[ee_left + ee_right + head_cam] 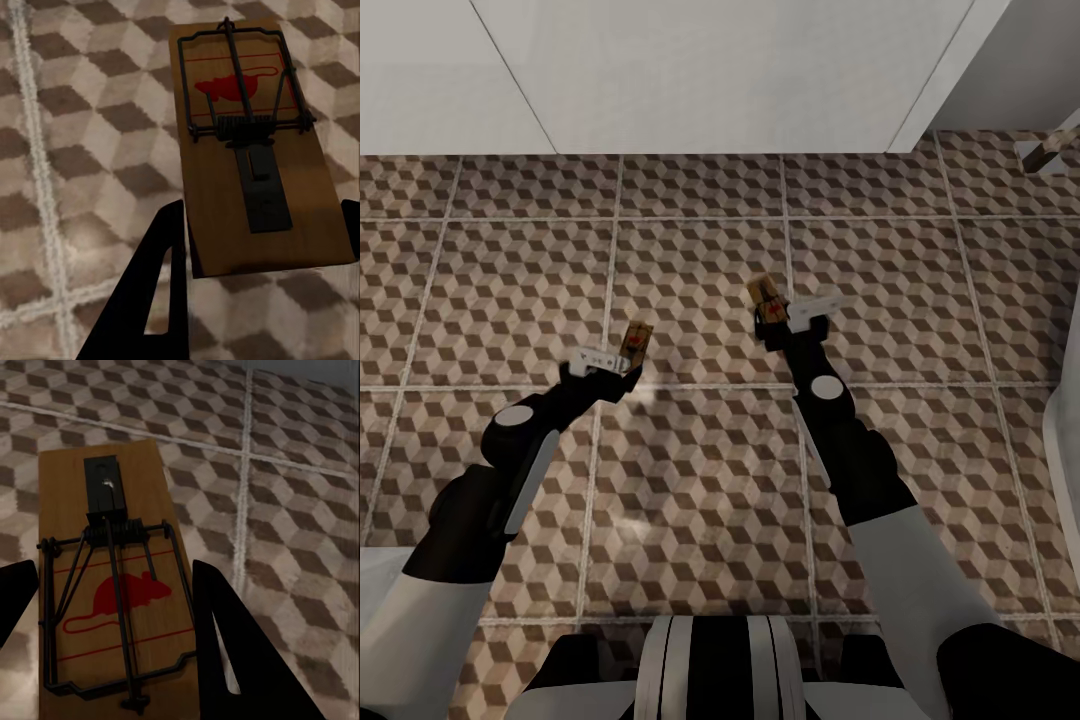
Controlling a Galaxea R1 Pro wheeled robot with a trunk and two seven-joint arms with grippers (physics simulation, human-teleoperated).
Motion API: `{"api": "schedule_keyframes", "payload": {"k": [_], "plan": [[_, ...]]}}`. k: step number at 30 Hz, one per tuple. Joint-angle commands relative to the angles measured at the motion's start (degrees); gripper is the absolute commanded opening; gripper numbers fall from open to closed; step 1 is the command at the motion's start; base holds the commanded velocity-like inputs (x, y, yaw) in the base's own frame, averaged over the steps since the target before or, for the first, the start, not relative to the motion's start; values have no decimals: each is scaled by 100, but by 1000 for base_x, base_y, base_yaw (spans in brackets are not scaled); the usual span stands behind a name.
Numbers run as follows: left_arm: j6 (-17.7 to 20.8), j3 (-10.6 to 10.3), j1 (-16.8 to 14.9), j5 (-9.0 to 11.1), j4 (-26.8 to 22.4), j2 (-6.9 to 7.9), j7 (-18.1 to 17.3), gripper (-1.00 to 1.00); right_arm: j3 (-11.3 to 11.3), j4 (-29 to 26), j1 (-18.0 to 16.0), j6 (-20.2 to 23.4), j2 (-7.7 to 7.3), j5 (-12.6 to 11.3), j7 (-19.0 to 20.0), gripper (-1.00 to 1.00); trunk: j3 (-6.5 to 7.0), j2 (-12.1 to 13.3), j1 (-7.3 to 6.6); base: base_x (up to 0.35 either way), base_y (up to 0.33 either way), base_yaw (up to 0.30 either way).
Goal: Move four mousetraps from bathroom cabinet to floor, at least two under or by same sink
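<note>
Wooden mousetraps, two: one clamped in left gripper (622, 362), frame centre-left (635, 340); one clamped in right gripper (778, 318), centre (765, 298). Both above bathroom floor (700, 480). Advice: lower flat onto tiles before unclamping.

No readable text; red mouse outline printed on each mousetrap (255, 157) (112, 600).

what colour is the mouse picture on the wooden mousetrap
Red, on the brown wooden mousetrap; clearest in the right wrist view.
</note>
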Motion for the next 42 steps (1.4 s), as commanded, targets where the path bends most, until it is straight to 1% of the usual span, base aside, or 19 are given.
{"api": "schedule_keyframes", "payload": {"k": [1, 3, 6, 9, 12, 13, 17, 22, 23, 24, 26, 29, 32, 35, 36, 37, 39, 41, 42], "plan": [[27, -4, -2, 53, -10, 3, 47, -100, 11, -6, -2, 9, -1, 43, -55, -100, -3, -1, -1, 0, 0, 0], [-72, -5, 0, 52, -19, 1, 166, -100, 11, 7, -1, -97, -2, 39, -107, -100, -3, -1, -1, 0, 0, 0], [-615, 0, 1, 52, -21, -1, 316, -100, 11, 163, -1, -227, 3, 39, -147, -100, -3, -1, -1, 0, 0, 0], [-941, 20, 1, 51, -15, -7, 360, -100, 11, 350, -1, -268, 5, 37, -156, -100, -3, -1, -1, 0, 0, 0], [-1031, 37, 1, 51, 14, -13, 375, -100, 11, 547, -1, -345, 7, 35, -159, -100, -3, -1, -1, 0, 0, 0], [-1053, 43, 1, 51, 58, -18, 378, -100, 11, 686, -1, -418, 17, 38, -160, -100, -3, -1, -1, 0, 0, 0], [-1086, 68, 1, 51, 503, -102, 384, -100, -1, 1288, -1, -736, 49, 46, -167, -100, -3, -1, -1, 0, 0, 0], [-1085, 91, -28, 51, 1006, -159, 397, -100, -11, 1521, -12, -812, 63, 49, -287, -100, -3, -1, -1, 0, 0, 0], [-1085, 97, -51, 51, 1148, -185, 456, -100, -13, 1544, -25, -807, 65, 46, -370, -100, -3, -1, -1, 0, 0, 0], [-1083, 98, -56, 51, 1178, -192, 491, -100, -14, 1549, -31, -805, 66, 45, -390, -100, -3, -1, -1, 0, 0, 0], [-1078, 101, -73, 51, 1250, -227, 675, -100, -15, 1560, -59, -778, 67, 41, -433, -100, -3, -1, -1, 0, 0, 0], [-1072, 102, -99, 53, 1292, -253, 874, -100, -15, 1565, -128, -604, 67, 40, -451, -100, -3, -1, -1, 0, 0, 0], [-958, 103, -212, 56, 1309, -261, 947, -100, -14, 1569, -365, -318, 67, 36, -442, -100, -3, -1, -1, 0, 0, 0], [-562, 103, -464, 59, 1318, -264, 973, -100, -10, 1632, -714, 39, 67, 28, -436, -100, -3, -1, -1, 0, 0, 0], [-491, 103, -517, 59, 1323, -264, 975, -100, -9, 1656, -774, 98, 67, 27, -435, -100, -3, -1, -1, 0, 0, 0], [-365, 103, -635, 60, 1338, -265, 978, -100, -8, 1722, -897, 199, 67, 26, -435, -100, -3, -1, -1, 0, 0, 0], [-230, 104, -825, 60, 1374, -265, 980, -100, -8, 1862, -1084, 301, 71, 26, -434, -100, -3, -1, -1, 0, 0, 0], [-120, 119, -1017, 60, 1417, -265, 984, -100, -7, 2056, -1294, 354, 73, 25, -434, -100, -3, -1, -1, 0, 0, 0], [-37, 126, -1148, 60, 1460, -265, 987, -100, -7, 2201, -1450, 373, 74, 25, -434, -100, -3, -1, -1, 0, 0, 0]]}}
